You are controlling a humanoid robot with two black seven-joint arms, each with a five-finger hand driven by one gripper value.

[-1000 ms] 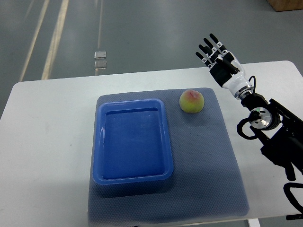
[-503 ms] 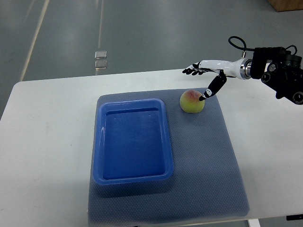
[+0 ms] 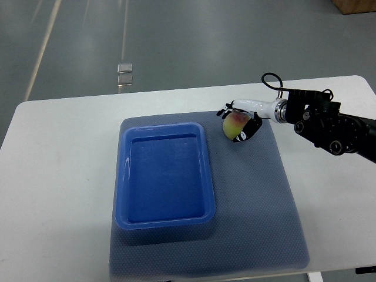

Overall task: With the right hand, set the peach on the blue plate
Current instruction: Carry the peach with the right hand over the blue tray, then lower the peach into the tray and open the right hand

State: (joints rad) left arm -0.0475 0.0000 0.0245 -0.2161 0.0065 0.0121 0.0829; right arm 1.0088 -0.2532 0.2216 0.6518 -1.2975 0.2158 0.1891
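The peach, yellow-green with a red blush, lies on the grey-blue mat just right of the blue plate's far right corner. The blue plate is a deep rectangular tray on the mat's left half, with nothing in it. My right hand reaches in from the right and wraps the peach: the fingers curl over its far side and the thumb presses its near right side. The peach rests on the mat. The left arm is out of view.
The mat lies on a white table with rounded corners. My right forearm, black with cables, stretches over the table's far right part. Beyond the table is grey floor with a small metal fitting.
My right hand swung down from raised and open at the far right, came over the peach, and has now closed its fingers and thumb around it. The peach has stayed in place.
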